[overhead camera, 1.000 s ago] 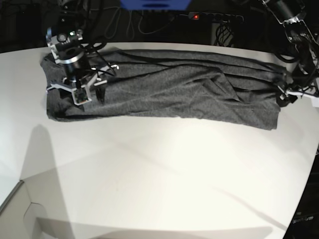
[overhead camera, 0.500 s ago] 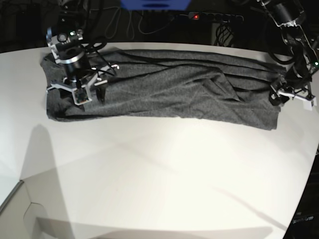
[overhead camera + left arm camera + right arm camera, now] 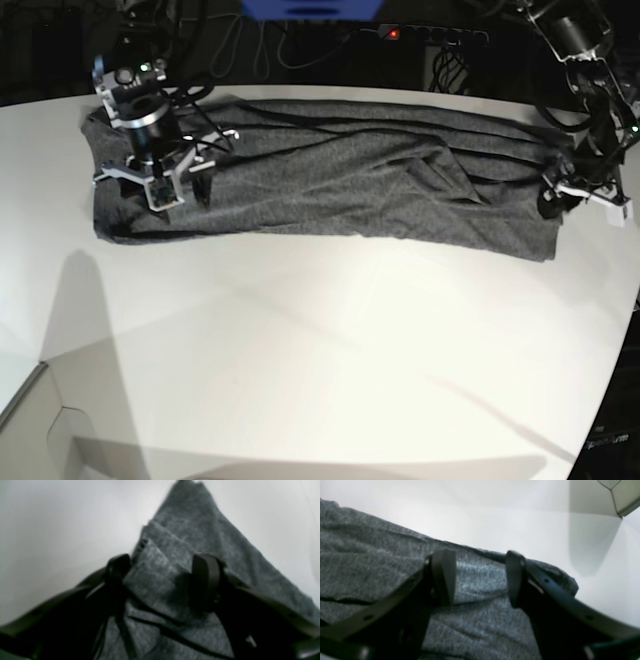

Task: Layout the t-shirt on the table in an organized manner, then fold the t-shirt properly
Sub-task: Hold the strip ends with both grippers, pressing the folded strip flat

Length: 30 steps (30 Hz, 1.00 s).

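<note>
The dark grey t-shirt (image 3: 340, 170) lies stretched lengthwise across the far part of the white table (image 3: 330, 350), with wrinkles and folds along its middle. My right gripper (image 3: 185, 190) hovers over the shirt's left end. In its wrist view it stands open (image 3: 480, 577), its dark fingers (image 3: 443, 575) apart well above the cloth (image 3: 370, 562), close to the shirt's near edge. My left gripper (image 3: 555, 200) is at the shirt's right end. It is open (image 3: 162, 570), and a folded corner of the shirt (image 3: 190, 530) shows between and beyond its fingers (image 3: 206, 572).
A box corner (image 3: 40, 420) sits at the near left, also seen in the right wrist view (image 3: 617, 495). A power strip with a red light (image 3: 420, 33) and cables lie behind the table. The table's edge curves away at the right (image 3: 615, 330).
The left arm has shifted slightly, its gripper edging left onto the shirt's right end. The right arm and the shirt have stayed put.
</note>
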Motion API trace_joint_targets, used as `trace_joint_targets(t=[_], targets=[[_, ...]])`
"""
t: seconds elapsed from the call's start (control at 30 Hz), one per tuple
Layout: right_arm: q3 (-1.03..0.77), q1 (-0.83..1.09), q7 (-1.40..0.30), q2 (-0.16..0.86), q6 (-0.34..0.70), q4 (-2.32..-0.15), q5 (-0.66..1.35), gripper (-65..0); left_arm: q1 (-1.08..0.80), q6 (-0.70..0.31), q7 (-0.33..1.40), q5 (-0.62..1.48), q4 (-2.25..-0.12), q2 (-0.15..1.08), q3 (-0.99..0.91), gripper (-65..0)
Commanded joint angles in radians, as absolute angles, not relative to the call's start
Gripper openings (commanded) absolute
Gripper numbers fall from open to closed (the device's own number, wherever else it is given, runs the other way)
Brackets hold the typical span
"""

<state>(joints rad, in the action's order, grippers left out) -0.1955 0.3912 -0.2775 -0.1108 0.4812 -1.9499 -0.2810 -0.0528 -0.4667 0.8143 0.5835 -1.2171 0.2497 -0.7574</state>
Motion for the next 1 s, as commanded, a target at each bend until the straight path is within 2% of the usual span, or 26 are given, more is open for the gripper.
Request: trace_joint_targets(t=[0.0, 0.2, 0.27, 0.33, 0.47, 0.53, 0.63, 0.77, 0.97], targets=[[-0.2, 0.387, -0.251, -0.108, 0.479, -1.966, -0.269, -32.3, -0.059, -0.473, 0.872, 0.559, -1.211, 0.249, -0.754, -26.9], [-0.245, 0.38, -0.251, -0.113, 0.479, -1.971, -0.269, -31.9, -0.059, -0.487, 0.872, 0.559, -1.182, 0.228, -0.756, -27.0], [-0.285, 0.366, -0.251, -0.128, 0.479, -1.972, -0.269, -29.1, -0.059, -0.487, 0.872, 0.559, -1.155, 0.225, -0.754, -27.1], [-0.331, 0.358, -0.251, -0.145, 0.479, -1.972, -0.269, -27.0, -0.059, -0.489, 0.845, 0.559, -1.118, 0.222, -0.754, -27.4], [-0.352, 0.36, -0.251, -0.147, 0.479, -1.968, -0.269, -26.9, -0.058, -0.489, 0.782, 0.559, -1.055, 0.223, -0.72, -28.7], [-0.352, 0.361, -0.251, -0.147, 0.479, -1.968, -0.269, -26.9, -0.061, -0.489, 0.759, 0.568, -1.036, 0.229, -0.684, -33.2], [-0.352, 0.367, -0.251, -0.147, 0.479, -1.968, -0.269, -26.9, -0.064, -0.49, 0.731, 0.568, -1.03, 0.223, -0.667, -44.0], [-0.351, 0.372, -0.251, -0.145, 0.479, -1.968, -0.269, -26.9, -0.064, -0.49, 0.73, 0.564, -1.027, 0.222, -0.667, -65.0], [-0.351, 0.372, -0.251, -0.143, 0.479, -1.968, -0.269, -26.9, -0.064, -0.492, 0.73, 0.57, -1.055, 0.231, -0.707, -65.0]])
